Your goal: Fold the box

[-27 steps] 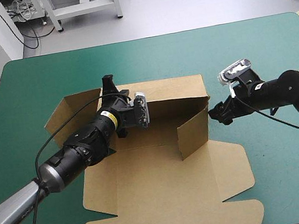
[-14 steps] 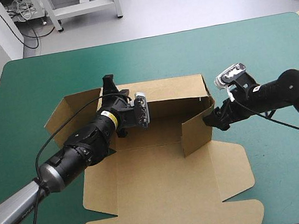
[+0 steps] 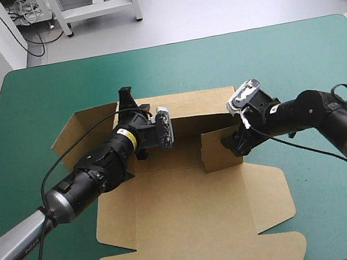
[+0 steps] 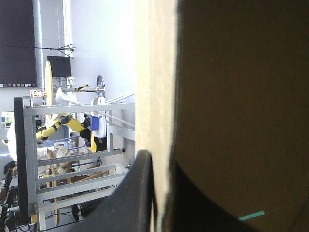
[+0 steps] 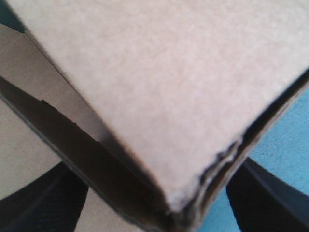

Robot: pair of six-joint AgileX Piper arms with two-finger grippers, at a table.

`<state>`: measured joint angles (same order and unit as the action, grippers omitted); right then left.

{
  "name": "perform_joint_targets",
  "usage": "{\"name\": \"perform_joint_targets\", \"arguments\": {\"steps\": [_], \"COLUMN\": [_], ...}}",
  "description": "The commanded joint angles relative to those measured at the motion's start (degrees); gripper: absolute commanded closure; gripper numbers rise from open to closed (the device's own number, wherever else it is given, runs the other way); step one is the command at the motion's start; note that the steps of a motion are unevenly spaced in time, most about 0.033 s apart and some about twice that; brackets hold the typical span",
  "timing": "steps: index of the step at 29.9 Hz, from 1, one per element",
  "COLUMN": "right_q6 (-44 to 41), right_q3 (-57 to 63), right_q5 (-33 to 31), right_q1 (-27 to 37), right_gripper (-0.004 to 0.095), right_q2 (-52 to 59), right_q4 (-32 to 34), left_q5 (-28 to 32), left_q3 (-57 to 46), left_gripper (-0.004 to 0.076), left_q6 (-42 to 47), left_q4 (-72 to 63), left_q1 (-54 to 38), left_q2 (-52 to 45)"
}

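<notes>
— Where's the box?
— Mid-table on the teal-green cover, back wall up. The left gripper pinches that wall, nearly shut.
— And the right gripper?
— Fingers wide apart, the side flap's corner between them.

The right gripper now sits farther in from the bench's right edge than just before, its arm reaching deeper over the box. The raised right-hand flap has swung inward with it. Earlier it stood slanting forward from the right end of the back wall; now it stands nearly parallel to that wall, just in front of it, with more of the flat board in front of the flap lying uncovered.
</notes>
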<state>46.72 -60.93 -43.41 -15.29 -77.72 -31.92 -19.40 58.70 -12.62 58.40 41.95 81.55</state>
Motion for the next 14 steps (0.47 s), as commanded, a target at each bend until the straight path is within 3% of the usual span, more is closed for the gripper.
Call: {"name": "perform_joint_targets", "arguments": {"steps": [1,6,14], "right_q6": [-0.27,-0.52,-0.52], "right_q3": [-1.43,-1.44,-1.52], "right_q5": [4.75,5.58,2.53], "right_q1": [-0.11,-0.11,-0.11], "right_gripper": [0.0276,0.0390,0.0834], "right_q2": [1.36,1.36,1.36], "right_q4": [-0.67,-0.88,-2.19], "left_q5": [1.00,1.00,1.00], "left_q3": [0.57,0.57,0.57], "left_gripper": [0.0731,0.0731,0.0731], "left_q6": [0.59,-0.75,-0.75], "left_q4": [-3.08,-4.53,-4.53], "left_q1": [0.52,0.52,0.52], "left_q2": [-0.45,-0.45,-0.45]}}
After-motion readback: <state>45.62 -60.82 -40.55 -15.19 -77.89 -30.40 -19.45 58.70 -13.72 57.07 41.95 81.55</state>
